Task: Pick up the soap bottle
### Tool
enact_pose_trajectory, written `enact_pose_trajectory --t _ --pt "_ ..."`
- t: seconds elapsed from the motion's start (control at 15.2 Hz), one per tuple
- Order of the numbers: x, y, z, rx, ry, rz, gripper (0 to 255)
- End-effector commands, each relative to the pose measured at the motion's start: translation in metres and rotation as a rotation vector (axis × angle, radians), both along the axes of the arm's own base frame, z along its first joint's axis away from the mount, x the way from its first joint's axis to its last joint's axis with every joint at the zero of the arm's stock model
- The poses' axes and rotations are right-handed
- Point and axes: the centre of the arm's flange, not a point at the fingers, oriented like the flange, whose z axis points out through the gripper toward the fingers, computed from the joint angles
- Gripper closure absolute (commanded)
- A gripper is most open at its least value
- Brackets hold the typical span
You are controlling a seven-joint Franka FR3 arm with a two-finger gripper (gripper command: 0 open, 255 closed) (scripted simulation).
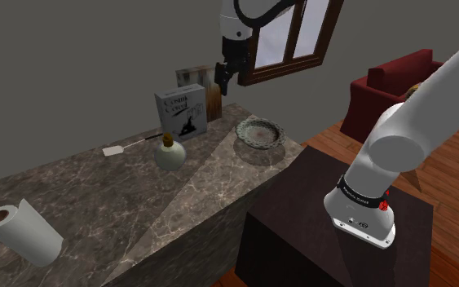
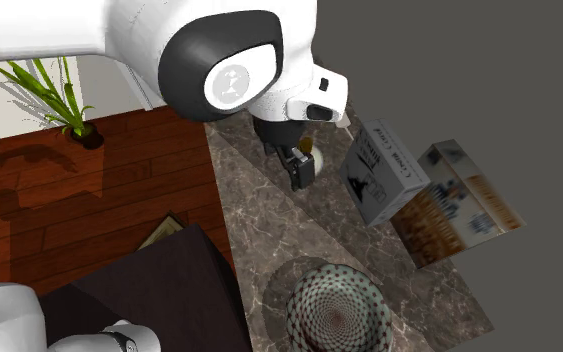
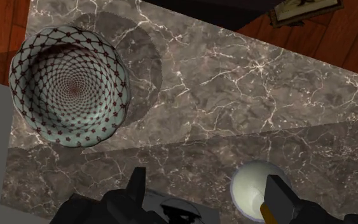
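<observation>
White rounded arm [image 1: 415, 122] with dark joint caps and all-black claw [image 1: 222, 81]

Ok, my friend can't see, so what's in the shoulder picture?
A black gripper hangs high over a marble counter, where a round, pale soap bottle with a cork-like top stands. Also on the counter are a book, a patterned bowl, a white spatula and a paper towel roll.

Nothing legible for certain. Across the top of the grey box [image 1: 182, 112] face, near the counter [image 1: 97, 192] far edge: two lines of dark lettering, too blurred to make out. On the arm's dark joint cap [image 2: 231, 82]: a round white emblem, wordless.
</observation>
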Motion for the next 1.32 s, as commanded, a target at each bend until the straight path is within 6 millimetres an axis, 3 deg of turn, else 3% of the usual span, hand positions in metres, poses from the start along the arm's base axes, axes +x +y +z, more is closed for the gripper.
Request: enact_pose_trajectory --t 0.0,1.25 --pt "0.019 0.015 -0.016 0.000 0.009 -0.001 0" --pt "0.180 0.152 -0.166 -0.007 0.088 -0.010 0"
